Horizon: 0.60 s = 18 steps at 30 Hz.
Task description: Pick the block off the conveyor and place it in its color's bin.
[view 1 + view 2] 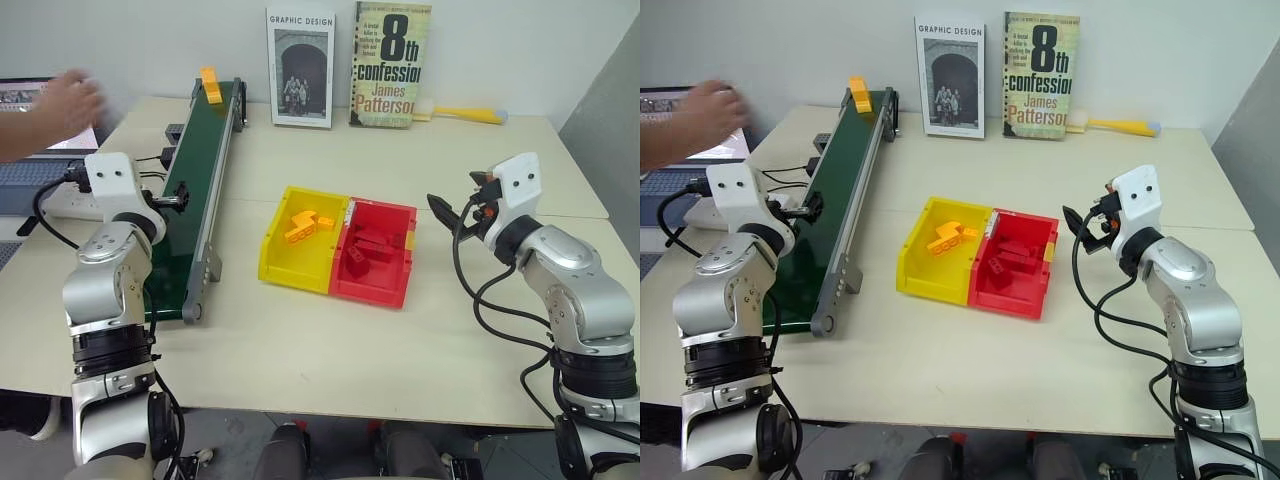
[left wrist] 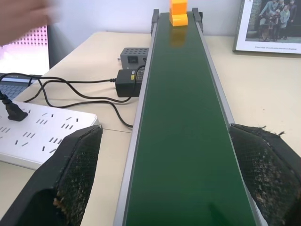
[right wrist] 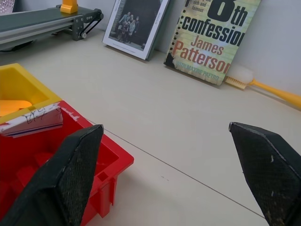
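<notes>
A small orange-yellow block (image 1: pixel 210 84) stands at the far end of the dark green conveyor (image 1: pixel 205 170). My left gripper (image 2: pixel 164 128) hovers open over the belt's near half, pointing along it, with the block well ahead of it. The yellow bin (image 1: pixel 290 272) sits mid-table, joined to a red tray (image 1: pixel 370 290), and holds a few orange-yellow bricks. To the right of the red tray my right gripper (image 1: pixel 452 212) stands open and holds nothing.
A person's hand (image 1: pixel 65 105) reaches in at the far left, beside a laptop (image 1: pixel 25 100). A white power strip (image 2: pixel 42 136) and black cables lie left of the belt. Two books (image 1: pixel 390 65) and a yellow brush (image 1: pixel 465 115) stand along the back wall.
</notes>
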Motion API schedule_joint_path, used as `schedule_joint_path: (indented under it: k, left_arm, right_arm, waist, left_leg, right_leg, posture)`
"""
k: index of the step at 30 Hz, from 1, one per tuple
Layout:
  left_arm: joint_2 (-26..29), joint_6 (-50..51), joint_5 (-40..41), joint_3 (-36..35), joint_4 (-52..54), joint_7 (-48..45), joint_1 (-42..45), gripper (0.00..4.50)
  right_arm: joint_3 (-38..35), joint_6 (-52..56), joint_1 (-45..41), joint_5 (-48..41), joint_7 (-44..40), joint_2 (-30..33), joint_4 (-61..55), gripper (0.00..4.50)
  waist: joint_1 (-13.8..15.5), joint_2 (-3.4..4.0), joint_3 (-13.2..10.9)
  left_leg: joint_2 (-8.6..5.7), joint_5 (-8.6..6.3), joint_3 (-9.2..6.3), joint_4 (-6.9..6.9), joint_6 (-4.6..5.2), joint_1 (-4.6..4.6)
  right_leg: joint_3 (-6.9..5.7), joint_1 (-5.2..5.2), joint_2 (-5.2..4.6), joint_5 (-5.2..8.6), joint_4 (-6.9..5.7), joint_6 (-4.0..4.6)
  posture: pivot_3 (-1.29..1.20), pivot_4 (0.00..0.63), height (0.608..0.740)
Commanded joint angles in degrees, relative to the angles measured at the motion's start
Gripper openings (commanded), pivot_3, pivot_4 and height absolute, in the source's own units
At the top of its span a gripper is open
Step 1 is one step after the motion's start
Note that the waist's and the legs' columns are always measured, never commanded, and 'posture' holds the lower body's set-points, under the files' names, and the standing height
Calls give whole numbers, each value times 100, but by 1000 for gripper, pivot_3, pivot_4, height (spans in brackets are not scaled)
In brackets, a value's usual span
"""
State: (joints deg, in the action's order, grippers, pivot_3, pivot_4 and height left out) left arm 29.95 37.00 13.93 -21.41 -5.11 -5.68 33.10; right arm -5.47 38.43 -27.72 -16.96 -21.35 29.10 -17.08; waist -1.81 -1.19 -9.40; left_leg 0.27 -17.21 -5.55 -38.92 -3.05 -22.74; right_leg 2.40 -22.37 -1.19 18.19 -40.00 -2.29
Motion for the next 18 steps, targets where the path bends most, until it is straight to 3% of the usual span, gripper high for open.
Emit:
schedule_joint_path:
  k: [1, 13, 18]
  left_arm:
    - [62, -117, 40, -144, 223, 25, 84, 4463]
    - [-15, -233, 14, -201, 441, 248, 7, 4463]
    - [-218, -350, -32, -19, 171, 380, 240, 4463]
  right_arm:
    - [-97, -116, -121, 19, -38, 48, -85, 4500]
    - [-58, -203, -344, -52, -348, 137, 88, 4500]
    - [-116, -185, -948, -670, -1316, 267, 355, 4500]
  waist:
    - [0, 0, 0]
    - [0, 0, 0]
    - [1, 0, 0]
  left_leg:
    - [0, 0, 0, 0, 0, 0]
    - [0, 0, 0, 0, 0, 0]
    - [-3, 0, 0, -1, 0, 0]
  right_leg:
    - [0, 0, 0, 0, 0, 0]
    - [1, 0, 0, 0, 0, 0]
    - [0, 1, 0, 0, 0, 0]
  posture:
    - [0, 150, 740]
    - [0, 150, 740]
    - [0, 150, 740]
